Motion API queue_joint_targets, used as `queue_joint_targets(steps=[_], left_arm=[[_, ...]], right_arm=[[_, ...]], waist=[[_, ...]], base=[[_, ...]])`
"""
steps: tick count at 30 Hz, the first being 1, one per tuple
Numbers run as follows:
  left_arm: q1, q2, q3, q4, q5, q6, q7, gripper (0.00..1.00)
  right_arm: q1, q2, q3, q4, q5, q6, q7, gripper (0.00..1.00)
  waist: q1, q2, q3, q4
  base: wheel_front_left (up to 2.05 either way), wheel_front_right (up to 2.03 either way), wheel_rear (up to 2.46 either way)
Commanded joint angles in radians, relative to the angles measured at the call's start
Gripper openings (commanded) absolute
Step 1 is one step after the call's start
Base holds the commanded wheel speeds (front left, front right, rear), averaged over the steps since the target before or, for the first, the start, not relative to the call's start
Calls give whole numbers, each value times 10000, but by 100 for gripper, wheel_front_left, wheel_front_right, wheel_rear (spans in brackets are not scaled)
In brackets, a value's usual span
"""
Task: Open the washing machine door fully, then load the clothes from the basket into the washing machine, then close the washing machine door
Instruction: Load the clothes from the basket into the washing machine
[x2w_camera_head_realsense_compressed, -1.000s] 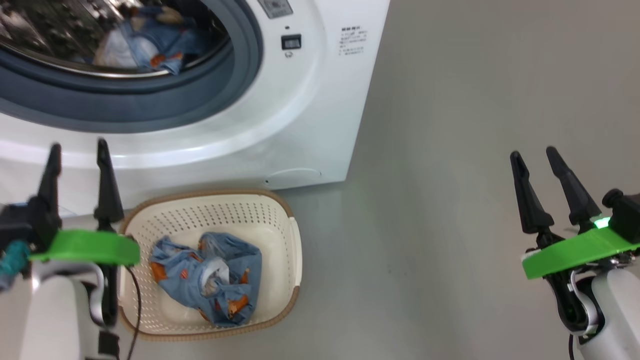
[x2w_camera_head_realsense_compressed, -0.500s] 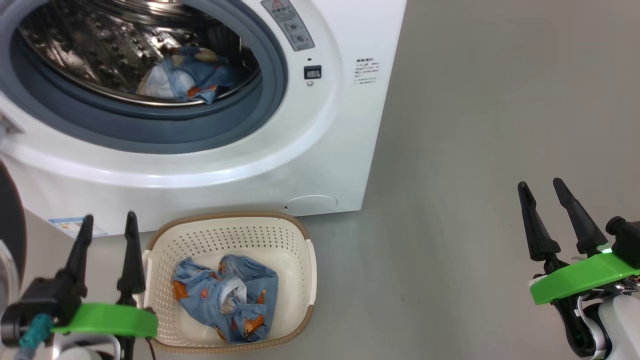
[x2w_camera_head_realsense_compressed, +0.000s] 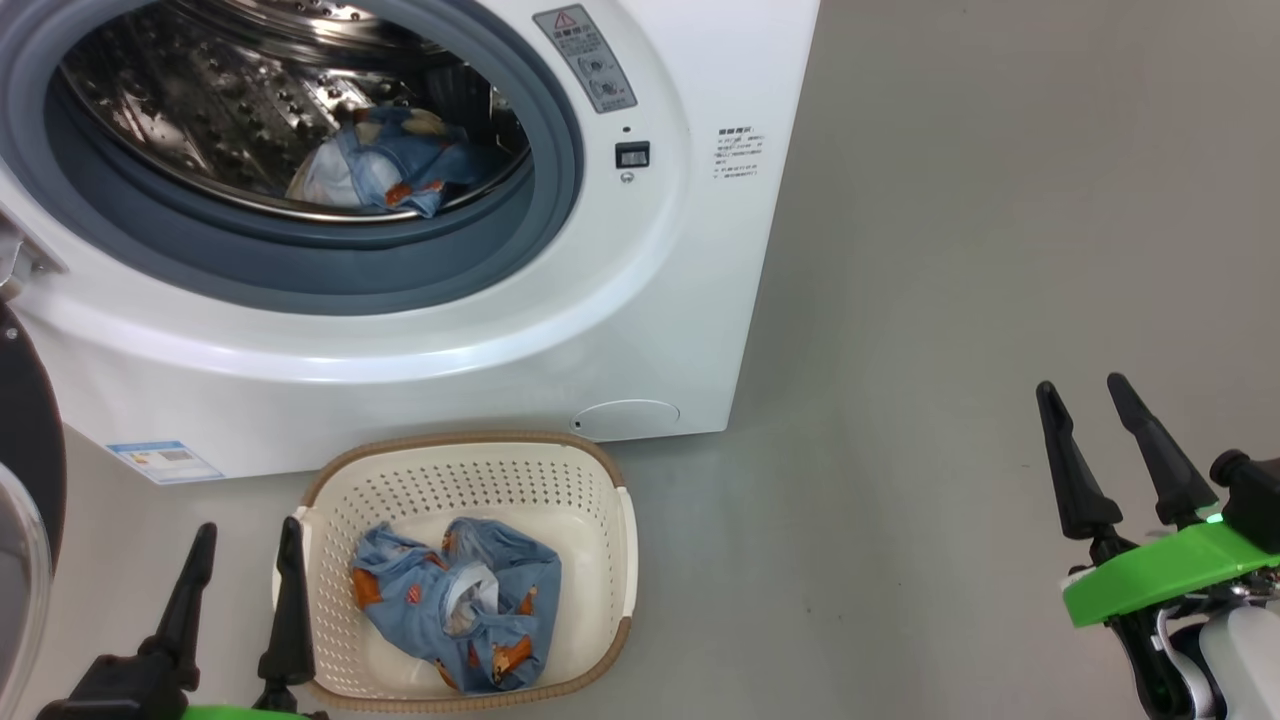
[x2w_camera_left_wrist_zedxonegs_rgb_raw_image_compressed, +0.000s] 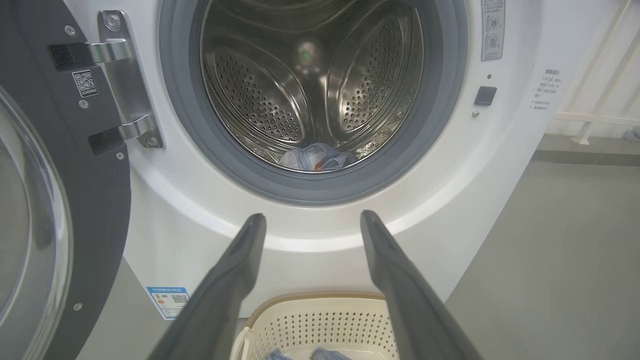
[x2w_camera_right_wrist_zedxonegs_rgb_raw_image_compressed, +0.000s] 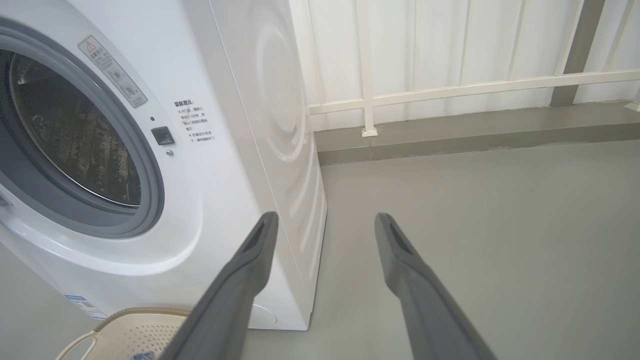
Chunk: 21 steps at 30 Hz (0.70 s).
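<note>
Washing machine (x2w_camera_head_realsense_compressed: 420, 380) at the far left, white and front-loading, on grey floor (x2w_camera_head_realsense_compressed: 950, 250). Washing machine door (x2w_camera_left_wrist_zedxonegs_rgb_raw_image_compressed: 100, 210) swung open to the left on its metal hinge (x2w_camera_left_wrist_zedxonegs_rgb_raw_image_compressed: 125, 75), black ring around clear glass. Inside the steel drum (x2w_camera_left_wrist_zedxonegs_rgb_raw_image_compressed: 250, 90), low behind the grey gasket (x2w_camera_head_realsense_compressed: 300, 270), a small heap of clothes (x2w_camera_head_realsense_compressed: 385, 170), light blue with orange prints and some white. Basket (x2w_camera_head_realsense_compressed: 460, 442) on the floor just near of the machine's front, below the opening; in it a crumpled blue garment (x2w_camera_head_realsense_compressed: 455, 600) with orange prints. Left jaws spread wide, holding nothing, fingers (x2w_camera_head_realsense_compressed: 290, 600) just left of the basket, pointing towards the machine. Right jaws likewise spread and empty, fingers (x2w_camera_head_realsense_compressed: 1070, 470) over bare floor well to the right, apart from machine and basket.
</note>
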Motion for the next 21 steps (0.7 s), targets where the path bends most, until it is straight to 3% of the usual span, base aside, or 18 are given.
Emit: queue_joint_targets(steps=[1,12,21], left_arm=[[40,87,255,-370,-133,40,-57,100],[250,62,194,-469,-157,98,-57,100],[92,58,-159,258,-481,113,-57,100]], right_arm=[[170,-232,136,-209,-177,56,-80,100],[238,-272,175,-217,-240,56,-80,100],[189,-254,287,-237,-461,56,-80,100]], waist=[[0,0,-23,8],[0,0,-182,18],[0,0,33,-33]], base=[[0,0,0],[0,0,0],[0,0,0]])
